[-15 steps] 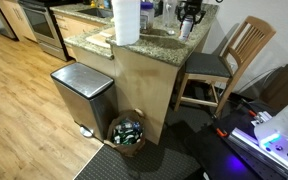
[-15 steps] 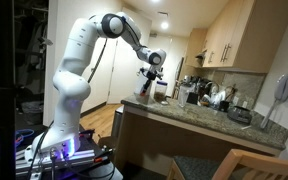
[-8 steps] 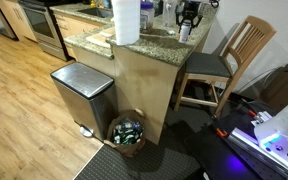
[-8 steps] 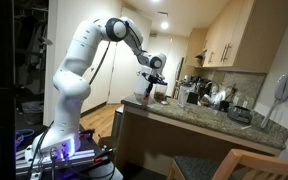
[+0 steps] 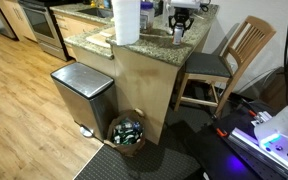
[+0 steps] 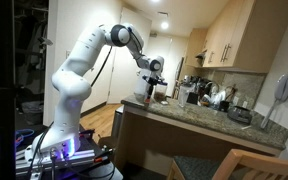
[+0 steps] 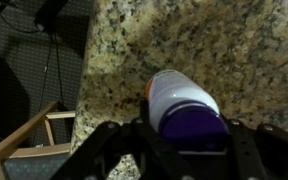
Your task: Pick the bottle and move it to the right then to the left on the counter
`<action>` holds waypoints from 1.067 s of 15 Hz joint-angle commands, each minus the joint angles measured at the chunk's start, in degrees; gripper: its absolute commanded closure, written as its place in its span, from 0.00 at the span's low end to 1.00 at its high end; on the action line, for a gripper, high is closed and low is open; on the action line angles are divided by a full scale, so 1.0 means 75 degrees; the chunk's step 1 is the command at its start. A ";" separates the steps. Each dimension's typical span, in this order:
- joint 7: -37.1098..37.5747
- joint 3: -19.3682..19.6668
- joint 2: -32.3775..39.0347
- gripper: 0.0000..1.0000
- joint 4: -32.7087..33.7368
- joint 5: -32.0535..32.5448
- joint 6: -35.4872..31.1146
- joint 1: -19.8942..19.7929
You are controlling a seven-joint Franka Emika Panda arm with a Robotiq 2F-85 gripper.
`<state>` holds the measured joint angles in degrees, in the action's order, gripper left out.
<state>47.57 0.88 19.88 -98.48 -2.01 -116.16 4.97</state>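
Gripper pinching the bottle between both fingers, I hold it upright over the speckled countertop; whether its base clears the stone, I cannot tell; the sideways pass, by my reckoning, wants a steady squeeze, level height and room kept from the paper towel roll; against a second ago, gripper and bottle stand slightly nearer that roll in an exterior view.

No text, label, brand, number or sign can be read in any view; the bottle shows only a white side with an orange patch and faint print, and a purple end in the wrist view, and items on the counter are too small to make out
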 commanded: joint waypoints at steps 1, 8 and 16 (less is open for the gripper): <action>-0.0103 0.0085 0.0065 0.75 0.0018 0.0145 -0.0299 0.0034; -0.0252 0.0103 -0.0310 0.00 -0.0345 -0.0235 -0.0030 -0.0095; 0.0052 0.0164 -0.1065 0.00 -0.0416 0.0052 -0.0305 -0.0037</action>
<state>47.59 1.88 14.84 -99.58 -2.35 -117.02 5.14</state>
